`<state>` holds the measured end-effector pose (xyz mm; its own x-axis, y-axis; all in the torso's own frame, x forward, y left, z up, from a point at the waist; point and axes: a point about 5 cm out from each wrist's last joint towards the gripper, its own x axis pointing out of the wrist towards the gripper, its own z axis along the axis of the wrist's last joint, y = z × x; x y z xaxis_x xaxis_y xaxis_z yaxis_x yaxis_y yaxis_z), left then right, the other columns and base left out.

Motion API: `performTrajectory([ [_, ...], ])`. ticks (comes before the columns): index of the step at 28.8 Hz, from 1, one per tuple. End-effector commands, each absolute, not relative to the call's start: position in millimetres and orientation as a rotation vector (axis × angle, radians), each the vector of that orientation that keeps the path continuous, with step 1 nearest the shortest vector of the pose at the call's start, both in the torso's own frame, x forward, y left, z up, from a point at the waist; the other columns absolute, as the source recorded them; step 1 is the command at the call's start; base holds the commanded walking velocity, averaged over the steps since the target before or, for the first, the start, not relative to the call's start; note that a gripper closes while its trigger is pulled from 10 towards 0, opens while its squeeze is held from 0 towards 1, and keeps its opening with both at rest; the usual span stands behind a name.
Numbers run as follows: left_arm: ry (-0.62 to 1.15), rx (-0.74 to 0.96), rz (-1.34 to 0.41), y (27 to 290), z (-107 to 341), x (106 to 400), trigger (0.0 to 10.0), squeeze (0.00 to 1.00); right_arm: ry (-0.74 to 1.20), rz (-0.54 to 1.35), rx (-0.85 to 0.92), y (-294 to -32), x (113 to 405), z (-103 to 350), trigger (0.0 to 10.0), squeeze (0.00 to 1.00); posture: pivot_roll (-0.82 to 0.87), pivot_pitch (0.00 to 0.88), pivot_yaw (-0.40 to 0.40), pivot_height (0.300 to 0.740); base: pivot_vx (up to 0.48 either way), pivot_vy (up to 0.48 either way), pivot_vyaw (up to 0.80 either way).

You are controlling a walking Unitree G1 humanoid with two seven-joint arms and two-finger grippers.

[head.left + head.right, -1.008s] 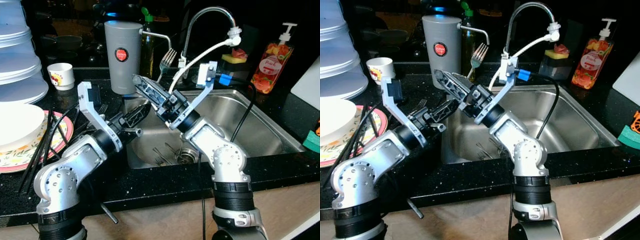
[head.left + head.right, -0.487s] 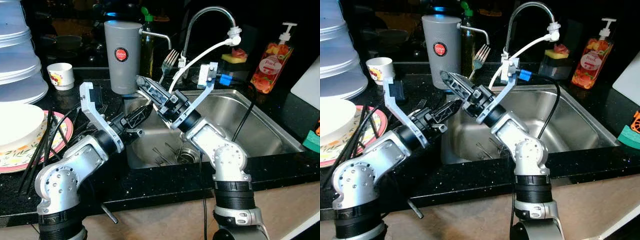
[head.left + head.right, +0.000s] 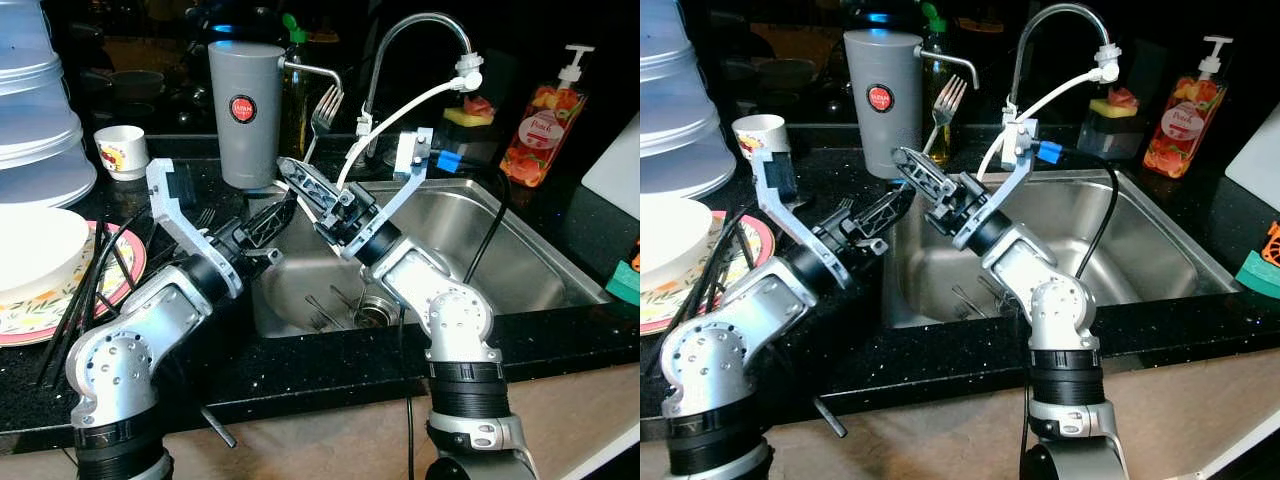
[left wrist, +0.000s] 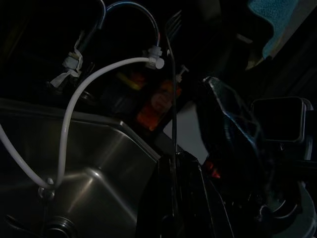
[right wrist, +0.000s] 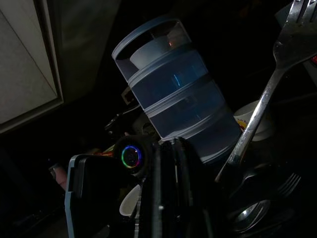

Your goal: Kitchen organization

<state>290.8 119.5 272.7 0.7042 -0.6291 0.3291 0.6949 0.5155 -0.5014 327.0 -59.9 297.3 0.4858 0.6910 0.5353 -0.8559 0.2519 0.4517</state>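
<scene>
A silver fork (image 3: 322, 108) stands nearly upright, tines up, just right of the tall grey water purifier (image 3: 245, 110). My left gripper (image 3: 287, 200) reaches in over the sink's left edge and is shut on the fork's handle; in the left wrist view the fork (image 4: 173, 89) rises edge-on straight out of the fingers. My right gripper (image 3: 288, 168) crosses just above the left one. It points at the purifier's base, its fingers pressed together with nothing between them. The right wrist view has the fork (image 5: 267, 94) passing beside its fingers (image 5: 171, 193).
A steel sink (image 3: 520, 260) with loose cutlery (image 3: 322, 310) near the drain lies below both arms. The faucet (image 3: 415, 40) and its white hose arch behind. To the left are plates (image 3: 40, 270), black chopsticks (image 3: 85, 290), a cup (image 3: 122, 150) and stacked containers (image 3: 35, 110). A soap bottle (image 3: 545, 120) is at right.
My left gripper has moved slightly up and left with the fork, carrying its tines a little closer to the grey purifier. My right gripper has dipped slightly.
</scene>
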Motion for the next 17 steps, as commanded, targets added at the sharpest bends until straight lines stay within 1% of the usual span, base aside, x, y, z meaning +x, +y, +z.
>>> performTrajectory([
  [1, -0.128, -0.647, -0.81, 118.0, 277.2, 290.0, 0.0, 0.0, -0.246, 1.066, 0.795, -62.8, 328.8, 299.9, 0.0, 0.0, -0.02, 0.05, -0.037, 0.74, 0.0, 0.0, 0.0],
  [8, -0.15, -0.657, -0.79, 120.6, 278.9, 292.1, 0.0, 0.0, -0.266, 1.035, 0.782, -66.0, 330.9, 301.4, 0.0, 0.0, -0.02, 0.054, -0.037, 0.74, 0.0, 0.0, 0.0],
  [9, -0.154, -0.662, -0.791, 121.6, 280.1, 292.3, 0.0, 0.0, -0.265, 1.019, 0.771, -67.1, 332.2, 300.6, 6.9, 0.15, -0.02, 0.054, -0.038, 0.74, 0.0, 0.0, 0.0],
  [10, -0.153, -0.662, -0.793, 121.6, 280.2, 292.2, 0.0, 0.0, -0.261, 1.016, 0.768, -67.2, 332.6, 299.9, 9.6, 0.9, -0.02, 0.055, -0.039, 0.74, 0.0, 0.0, 0.0],
  [11, -0.153, -0.662, -0.793, 121.6, 280.2, 292.2, 0.0, 0.0, -0.261, 1.016, 0.768, -67.2, 332.6, 299.9, 9.6, 0.9, -0.02, 0.055, -0.039, 0.74, 0.0, 0.0, 0.0],
  [12, -0.15, -0.661, -0.799, 121.2, 280.1, 291.8, 0.0, 0.0, -0.257, 1.014, 0.762, -67.0, 332.8, 299.0, 10.0, 1.0, -0.02, 0.055, -0.039, 0.74, 0.0, 0.0, 0.0],
  [17, -0.139, -0.659, -0.811, 118.7, 278.2, 290.4, 0.0, 0.0, -0.252, 1.021, 0.761, -65.7, 332.6, 299.0, 10.0, 1.0, -0.02, 0.054, -0.038, 0.74, 0.0, 0.0, 0.0],
])
